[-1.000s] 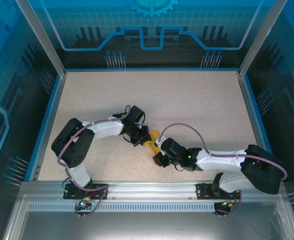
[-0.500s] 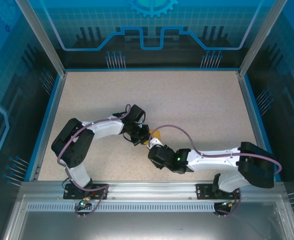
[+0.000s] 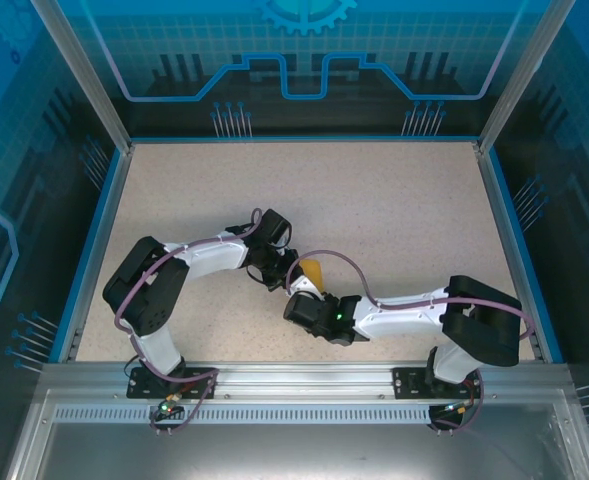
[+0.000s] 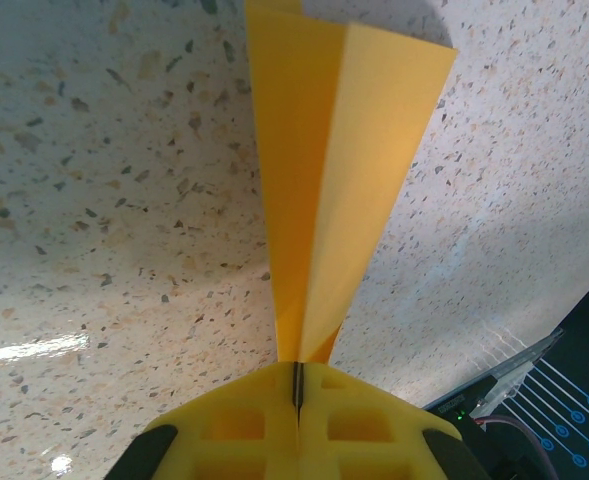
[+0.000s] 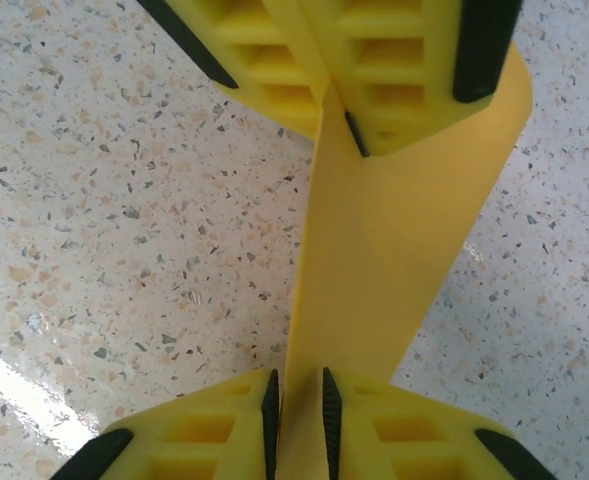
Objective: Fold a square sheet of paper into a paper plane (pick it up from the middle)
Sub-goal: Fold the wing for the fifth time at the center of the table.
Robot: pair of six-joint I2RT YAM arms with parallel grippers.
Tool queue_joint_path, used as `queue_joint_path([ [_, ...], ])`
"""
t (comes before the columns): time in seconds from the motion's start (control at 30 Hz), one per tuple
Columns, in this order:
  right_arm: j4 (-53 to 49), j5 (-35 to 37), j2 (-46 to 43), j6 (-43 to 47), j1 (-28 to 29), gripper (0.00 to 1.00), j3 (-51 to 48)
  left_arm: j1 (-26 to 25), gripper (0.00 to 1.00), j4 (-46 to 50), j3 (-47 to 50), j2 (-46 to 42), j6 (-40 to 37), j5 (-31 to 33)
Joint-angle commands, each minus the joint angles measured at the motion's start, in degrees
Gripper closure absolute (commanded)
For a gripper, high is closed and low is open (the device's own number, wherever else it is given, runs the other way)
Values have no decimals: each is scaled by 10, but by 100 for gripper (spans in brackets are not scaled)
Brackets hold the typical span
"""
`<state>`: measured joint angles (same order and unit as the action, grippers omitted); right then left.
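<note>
The orange-yellow paper plane [image 4: 324, 180] is a folded wedge with a lengthwise crease, held just above the speckled table. My left gripper [image 4: 297, 385] is shut on its narrow end. In the top view the plane [image 3: 311, 271] lies between the left gripper [image 3: 286, 272] and the right gripper [image 3: 299, 293], near the table's middle front. In the right wrist view the plane [image 5: 394, 250] runs down between the pads [image 5: 270, 405] of my right gripper [image 5: 300, 410], which stand slightly apart around it. The left gripper [image 5: 349, 125] clamps its far end.
The speckled beige table [image 3: 374, 200] is ringed by a blue rim [image 3: 504, 230] and glass walls. Both arms reach inward and nearly meet at the paper. A metal rail [image 3: 304, 385] runs along the near edge.
The right arm has turned its gripper and partly closed it around the paper beside the left gripper. The left gripper has kept its hold and place.
</note>
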<state>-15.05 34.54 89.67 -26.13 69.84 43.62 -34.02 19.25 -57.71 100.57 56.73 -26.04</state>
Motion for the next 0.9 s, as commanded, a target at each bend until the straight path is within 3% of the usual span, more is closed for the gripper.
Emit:
queue_joint_path([
  [0.0, -12, 15, 9, -12, 9, 82, 14, -2, 100, 15, -12, 0, -1, -18],
  [0.27, 1, 2, 2, -20, 6, 92, 4, -1, 97, 23, -15, -6, -6, -15],
  [0.43, 44, -34, -19, -27, -6, 95, -23, 8, 75, 39, -14, -34, -19, 6],
  [0.5, 84, -70, -41, -30, -21, 95, -49, 18, 49, 50, -8, -61, -23, 31],
  [0.57, 134, -115, -61, -35, -44, 95, -78, 27, 45, 52, 4, -93, -24, 50],
  [0.63, 179, -163, -77, -41, -66, 95, -105, 33, 28, 59, 14, -128, -26, 81],
  [0.7, 219, -200, -92, -51, -90, 95, -130, 36, 21, 69, 23, -163, -31, 109],
  [0.87, 296, -282, -115, -68, -138, 95, -173, 36, 18, 66, 39, -205, -41, 123],
])
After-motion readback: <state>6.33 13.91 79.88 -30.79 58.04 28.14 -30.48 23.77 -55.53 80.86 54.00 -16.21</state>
